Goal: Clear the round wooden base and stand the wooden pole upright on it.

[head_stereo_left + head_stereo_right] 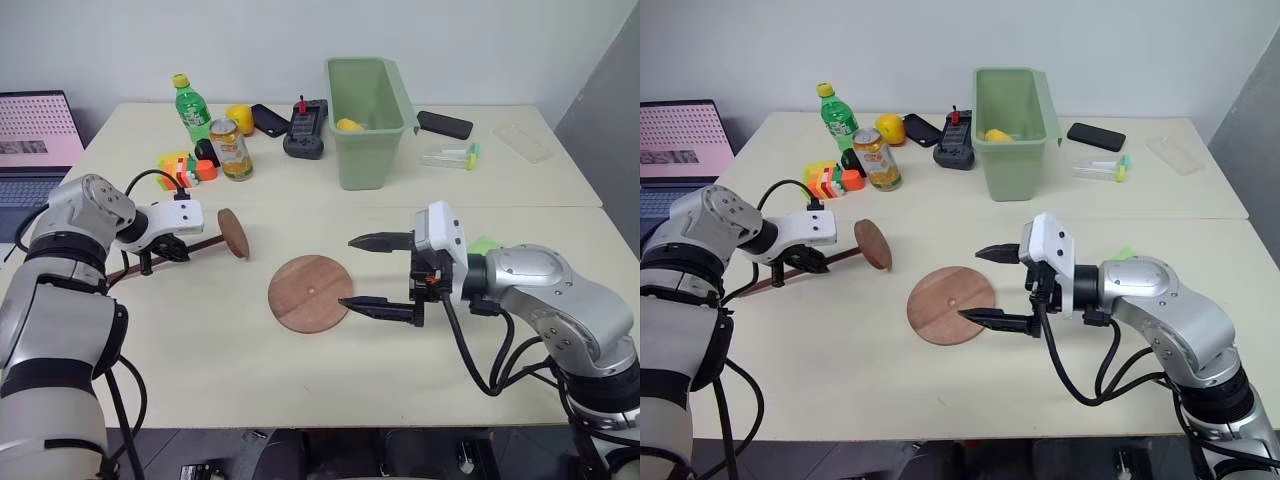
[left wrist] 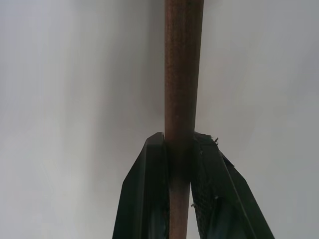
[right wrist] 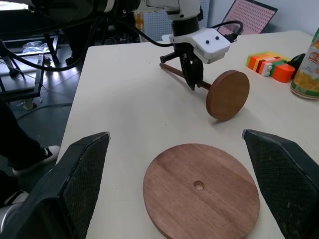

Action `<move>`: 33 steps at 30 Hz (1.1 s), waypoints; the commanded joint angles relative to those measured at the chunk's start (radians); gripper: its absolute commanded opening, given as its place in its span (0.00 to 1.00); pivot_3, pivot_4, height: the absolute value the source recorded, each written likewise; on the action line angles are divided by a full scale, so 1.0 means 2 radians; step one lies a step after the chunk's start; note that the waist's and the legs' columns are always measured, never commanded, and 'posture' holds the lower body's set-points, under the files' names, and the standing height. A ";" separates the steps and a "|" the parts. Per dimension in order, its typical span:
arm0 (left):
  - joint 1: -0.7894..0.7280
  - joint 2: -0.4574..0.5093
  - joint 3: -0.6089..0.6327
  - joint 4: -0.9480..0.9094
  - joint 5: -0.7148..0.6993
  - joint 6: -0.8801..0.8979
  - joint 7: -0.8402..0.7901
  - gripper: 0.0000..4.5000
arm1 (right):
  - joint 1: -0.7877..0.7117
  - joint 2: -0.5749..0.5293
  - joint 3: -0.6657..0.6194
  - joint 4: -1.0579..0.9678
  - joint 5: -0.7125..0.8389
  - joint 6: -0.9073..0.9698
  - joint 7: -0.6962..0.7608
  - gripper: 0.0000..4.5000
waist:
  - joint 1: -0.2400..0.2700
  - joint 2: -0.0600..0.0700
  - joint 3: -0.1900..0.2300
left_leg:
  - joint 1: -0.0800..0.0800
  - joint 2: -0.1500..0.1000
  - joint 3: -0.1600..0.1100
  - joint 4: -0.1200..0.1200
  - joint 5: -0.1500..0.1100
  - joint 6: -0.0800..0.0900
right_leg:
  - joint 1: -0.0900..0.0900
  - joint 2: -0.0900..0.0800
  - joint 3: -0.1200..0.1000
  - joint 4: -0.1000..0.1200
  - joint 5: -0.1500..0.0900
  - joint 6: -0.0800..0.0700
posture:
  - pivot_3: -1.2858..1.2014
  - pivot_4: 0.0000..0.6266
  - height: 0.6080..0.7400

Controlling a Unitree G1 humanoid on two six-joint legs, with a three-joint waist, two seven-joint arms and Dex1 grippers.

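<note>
Left claw [image 3: 193, 75]: clamped on the shaft of the wooden pole [image 1: 200, 243], which lies on the counter [image 1: 200, 350] left of the round wooden base [image 1: 310, 292].
Right claw [image 1: 378, 273]: spread wide, nothing held, just beside the bare base.
Slip risk: the thin shaft could be twisted in the grip as it is tipped up.
Topple risk: the pole's free end may be landed off-centre.

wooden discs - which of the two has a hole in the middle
The round wooden base, lying flat on the table by the right gripper. The other disc stands on edge, fixed to the wooden pole's end; the left gripper is closed on its rod.
</note>
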 commanded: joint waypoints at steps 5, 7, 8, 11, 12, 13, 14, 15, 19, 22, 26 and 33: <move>-0.072 0.007 0.190 -0.054 -0.192 0.085 -0.042 0.06 | 0.033 -0.036 -0.040 -0.033 0.006 -0.007 -0.002 1.00 | 0.002 -0.001 0.001 | 0.000 0.000 0.000 0.000 0.000 0.000 | 0.000 0.000 0.000 0.000 0.000 0.000 | 0.52 0.24 1.00; -0.061 -0.014 0.246 -0.112 -0.266 0.140 -0.059 0.06 | 0.049 -0.045 -0.049 -0.043 0.008 -0.005 -0.006 1.00 | 0.003 -0.001 0.001 | 0.000 0.000 0.000 0.001 0.000 0.000 | 0.000 -0.001 0.000 0.001 0.000 0.000 | 0.52 0.24 1.00; -0.049 -0.027 0.271 -0.151 -0.299 0.176 -0.045 0.06 | 0.056 -0.050 -0.052 -0.049 0.008 -0.006 -0.007 1.00 | 0.003 -0.001 0.001 | 0.000 0.000 0.000 0.001 0.000 0.000 | 0.000 -0.001 0.000 0.001 0.000 0.000 | 0.52 0.24 1.00; 0.023 -0.059 0.305 -0.322 -0.374 0.292 -0.011 0.06 | 0.078 -0.064 -0.061 -0.065 -0.001 -0.011 -0.012 1.00 | 0.001 -0.001 0.000 | 0.000 0.002 0.000 0.002 0.000 0.000 | 0.000 -0.002 0.000 0.001 -0.001 0.001 | 0.52 0.24 1.00; 0.056 -0.074 0.313 -0.392 -0.400 0.317 0.003 0.06 | 0.088 -0.070 -0.064 -0.072 -0.004 -0.013 -0.014 1.00 | 0.001 -0.001 0.000 | 0.000 0.002 0.000 0.001 0.000 0.000 | 0.001 -0.004 0.001 0.002 -0.001 0.002 | 0.52 0.24 1.00; 0.089 -0.089 0.325 -0.457 -0.434 0.354 0.017 0.06 | 0.098 -0.076 -0.063 -0.079 -0.017 -0.025 -0.016 1.00 | 0.001 -0.001 0.000 | 0.000 0.002 0.000 0.001 0.000 0.000 | 0.001 -0.004 0.001 0.002 -0.001 0.002 | 0.52 0.24 1.00; 0.121 -0.099 0.330 -0.511 -0.456 0.376 0.033 0.06 | 0.106 -0.077 -0.062 -0.084 -0.022 -0.035 -0.016 1.00 | 0.000 -0.001 0.000 | 0.000 0.002 0.000 0.001 0.000 0.000 | 0.001 -0.004 0.001 0.002 -0.001 0.002 | 0.52 0.24 1.00; 0.144 -0.106 0.334 -0.550 -0.471 0.395 0.047 0.06 | 0.112 -0.078 -0.062 -0.086 -0.026 -0.043 -0.015 1.00 | -0.002 -0.001 0.000 | 0.000 0.003 0.000 0.001 0.000 0.000 | 0.000 -0.004 0.001 0.002 -0.001 0.002 | 0.52 0.24 1.00; 0.251 -0.144 0.343 -0.686 -0.512 0.422 0.113 0.06 | 0.124 -0.064 -0.046 -0.085 -0.038 -0.048 -0.037 1.00 | -0.004 -0.002 0.000 | 0.001 0.005 0.001 0.002 0.000 -0.001 | 0.000 -0.002 0.002 0.003 -0.001 0.002 | 0.52 0.24 1.00; 0.297 -0.159 0.336 -0.734 -0.523 0.425 0.146 0.06 | 0.125 -0.053 -0.036 -0.074 -0.044 -0.049 -0.044 1.00 | 0.000 -0.002 0.000 | 0.001 0.006 0.000 0.002 0.000 0.000 | 0.001 -0.001 0.002 0.004 -0.001 0.002 | 0.52 0.24 1.00; 0.334 -0.170 0.319 -0.775 -0.527 0.423 0.178 0.06 | 0.126 -0.048 -0.018 -0.064 -0.057 -0.055 -0.042 1.00 | 0.005 -0.002 0.000 | 0.002 0.006 0.001 0.002 0.000 0.000 | 0.001 -0.001 0.002 0.004 -0.001 0.001 | 0.52 0.24 1.00; 0.369 -0.172 0.292 -0.800 -0.528 0.409 0.192 0.06 | 0.124 -0.046 -0.002 -0.055 -0.060 -0.046 -0.041 1.00 | 0.014 -0.002 0.000 | 0.001 0.005 0.002 0.003 0.000 0.000 | 0.001 0.000 0.001 0.004 -0.001 0.001 | 0.52 0.24 1.00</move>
